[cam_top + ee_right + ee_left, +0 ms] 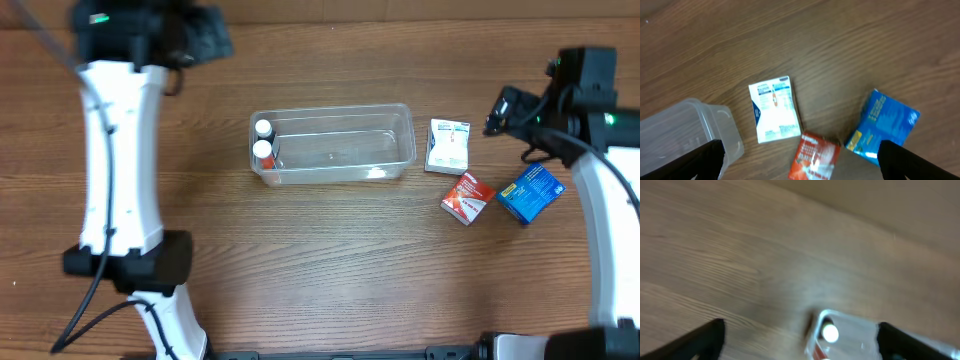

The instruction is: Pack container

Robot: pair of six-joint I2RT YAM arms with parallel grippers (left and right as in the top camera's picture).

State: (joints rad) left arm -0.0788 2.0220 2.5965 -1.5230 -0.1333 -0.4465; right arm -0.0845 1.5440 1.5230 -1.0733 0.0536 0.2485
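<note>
The clear plastic container [335,143] lies mid-table with two small white-capped bottles [263,142] standing at its left end. A white box [447,146], a red box [467,197] and a blue box [530,192] lie on the table to its right. My left gripper [205,35] is open and empty, high at the back left; its view shows the container's end [850,335] and a bottle cap [829,333]. My right gripper [800,162] is open and empty above the white box [775,108], red box [814,156] and blue box [882,125], with the container's corner [685,130] at left.
Bare wooden tabletop [330,260] lies in front of the container. The left arm's white link and base [125,200] stand at the left side. The right arm [600,200] runs along the right edge.
</note>
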